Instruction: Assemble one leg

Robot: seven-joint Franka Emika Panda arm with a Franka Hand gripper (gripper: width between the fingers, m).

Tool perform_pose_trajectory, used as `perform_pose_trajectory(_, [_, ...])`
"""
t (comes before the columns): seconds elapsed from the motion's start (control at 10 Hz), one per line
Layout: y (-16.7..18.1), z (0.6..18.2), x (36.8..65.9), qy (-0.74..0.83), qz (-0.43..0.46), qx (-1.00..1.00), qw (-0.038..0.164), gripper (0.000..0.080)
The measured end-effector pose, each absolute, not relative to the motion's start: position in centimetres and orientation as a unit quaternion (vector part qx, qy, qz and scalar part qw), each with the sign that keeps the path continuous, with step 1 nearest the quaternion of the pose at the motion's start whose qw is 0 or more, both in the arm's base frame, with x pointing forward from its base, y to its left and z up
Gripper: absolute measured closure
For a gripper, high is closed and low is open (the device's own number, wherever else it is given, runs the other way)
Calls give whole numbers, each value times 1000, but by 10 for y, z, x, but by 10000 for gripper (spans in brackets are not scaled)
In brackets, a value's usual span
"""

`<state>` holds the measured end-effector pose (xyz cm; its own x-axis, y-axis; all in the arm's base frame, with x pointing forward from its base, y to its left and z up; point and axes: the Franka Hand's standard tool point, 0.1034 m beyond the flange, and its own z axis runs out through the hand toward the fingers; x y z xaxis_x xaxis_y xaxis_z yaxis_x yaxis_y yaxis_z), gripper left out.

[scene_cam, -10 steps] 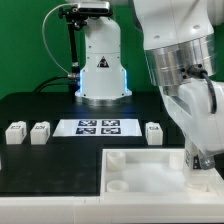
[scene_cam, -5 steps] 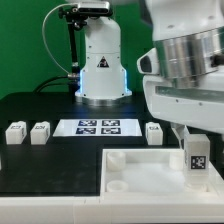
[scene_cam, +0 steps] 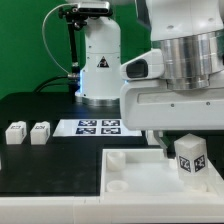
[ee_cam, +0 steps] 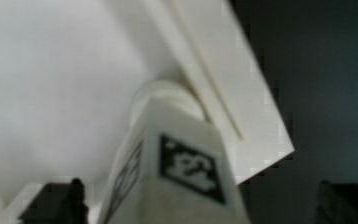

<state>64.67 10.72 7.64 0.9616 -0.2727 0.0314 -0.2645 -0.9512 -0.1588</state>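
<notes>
A leg [scene_cam: 190, 157], a chunky white block with a black-and-white tag, stands slightly tilted on the large white panel [scene_cam: 140, 172] near its right side in the exterior view. My gripper [scene_cam: 184, 138] hangs just above it, open. One dark finger [scene_cam: 157, 140] shows beside the leg. In the wrist view the leg [ee_cam: 179, 160] rises between my gripper's [ee_cam: 202, 205] two dark fingertips [ee_cam: 55, 202], with gaps on both sides. Two more legs [scene_cam: 15, 132] [scene_cam: 40, 131] stand side by side on the black table at the exterior view's left.
The marker board [scene_cam: 100, 126] lies on the table behind the panel. The arm's white base [scene_cam: 100, 70] stands at the back. A round socket [scene_cam: 116, 158] shows at the panel's left corner. My arm's bulk hides the table's right part.
The jaws have opened and let go of the leg, which now stands on the panel. The hand has turned, covering a leg on the table behind it.
</notes>
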Motion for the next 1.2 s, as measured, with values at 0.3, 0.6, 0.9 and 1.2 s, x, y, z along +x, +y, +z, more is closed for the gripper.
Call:
perform_pose_trajectory(0.3, [103, 71, 644, -12, -39, -997, 67, 151])
perform_pose_trajectory(0.6, [104, 71, 646, -40, -47, -996, 63, 198])
perform_pose_trajectory(0.9, [106, 71, 646, 92, -38, -992, 71, 372])
perform_pose_trajectory(1.2, [108, 71, 646, 242, -26, -967, 79, 753])
